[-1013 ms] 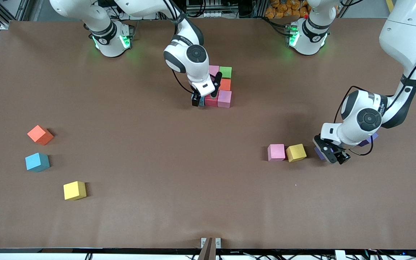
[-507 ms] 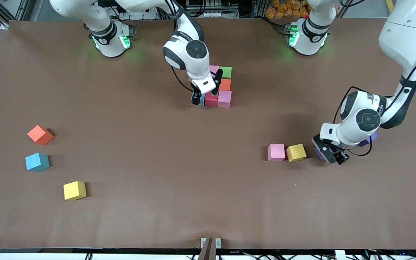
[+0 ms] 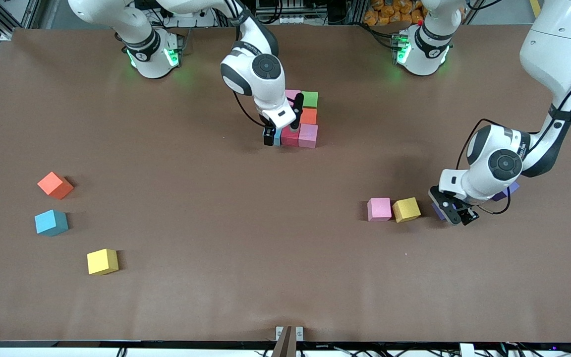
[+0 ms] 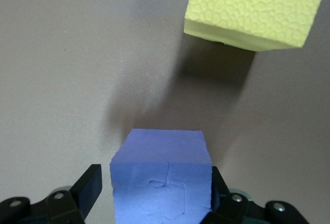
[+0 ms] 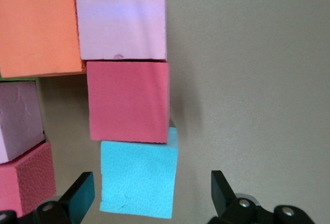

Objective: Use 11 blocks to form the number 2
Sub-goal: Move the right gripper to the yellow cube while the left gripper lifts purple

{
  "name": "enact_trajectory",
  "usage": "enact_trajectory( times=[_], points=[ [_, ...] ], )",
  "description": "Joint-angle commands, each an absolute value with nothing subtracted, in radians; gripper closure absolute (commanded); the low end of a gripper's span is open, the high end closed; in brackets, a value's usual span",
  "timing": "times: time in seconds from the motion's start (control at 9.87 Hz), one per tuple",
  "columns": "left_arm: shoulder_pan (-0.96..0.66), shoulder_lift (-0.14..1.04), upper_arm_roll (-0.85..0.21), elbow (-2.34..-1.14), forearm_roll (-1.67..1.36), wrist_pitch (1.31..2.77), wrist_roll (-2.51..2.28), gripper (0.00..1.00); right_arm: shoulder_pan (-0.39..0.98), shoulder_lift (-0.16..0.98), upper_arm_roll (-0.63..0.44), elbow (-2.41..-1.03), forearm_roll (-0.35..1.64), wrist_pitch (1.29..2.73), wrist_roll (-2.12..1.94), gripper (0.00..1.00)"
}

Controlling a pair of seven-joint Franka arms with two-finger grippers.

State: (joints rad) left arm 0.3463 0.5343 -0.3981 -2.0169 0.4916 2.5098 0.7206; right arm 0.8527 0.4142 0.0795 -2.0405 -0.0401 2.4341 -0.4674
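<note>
Over the last second the left gripper (image 3: 456,214), down at the left arm's end of the table, has drawn its fingers in around a purple block (image 4: 162,175); one finger touches it, the other shows a slight gap, so the grip looks unfinished. It sits just beside a pitted yellow foam block (image 3: 406,209). The right gripper (image 3: 280,134) has lifted slightly, fingers wide and empty, over a light blue block (image 5: 138,177) in the part-built number 2 (image 3: 301,119). All are matte, square-edged cubes.
</note>
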Motion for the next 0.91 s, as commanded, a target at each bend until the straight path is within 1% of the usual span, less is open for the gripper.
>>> enact_trajectory(
  times=[0.0,0.1,0.2,0.3,0.51,0.61,0.81],
  points=[
    [0.356,0.528,-0.405,-2.013,0.526,2.522,0.718,0.80,0.775,0.358,0.086,-2.051,-0.051,2.411,-0.578,0.00],
    [0.357,0.506,-0.406,-2.010,0.526,2.514,0.722,0.82,0.726,0.341,0.089,-2.048,-0.049,2.370,-0.618,0.00],
    [0.357,0.480,-0.408,-1.994,0.519,2.481,0.726,0.82,0.685,0.322,0.089,-2.039,-0.048,2.337,-0.621,0.00],
    [0.357,0.450,-0.413,-1.981,0.508,2.430,0.723,0.81,0.633,0.312,0.087,-2.017,-0.046,2.285,-0.617,0.00],
    [0.357,0.414,-0.458,-1.909,0.459,2.274,0.718,0.80,0.502,0.314,0.084,-1.910,-0.048,2.133,-0.623,0.00],
    [0.354,0.402,-0.472,-1.870,0.425,2.207,0.718,0.79,0.433,0.316,0.084,-1.872,-0.051,2.103,-0.636,0.00],
    [0.350,0.368,-0.492,-1.809,0.361,2.101,0.703,0.80,0.312,0.334,0.083,-1.806,-0.061,2.105,-0.722,0.00]
  ],
)
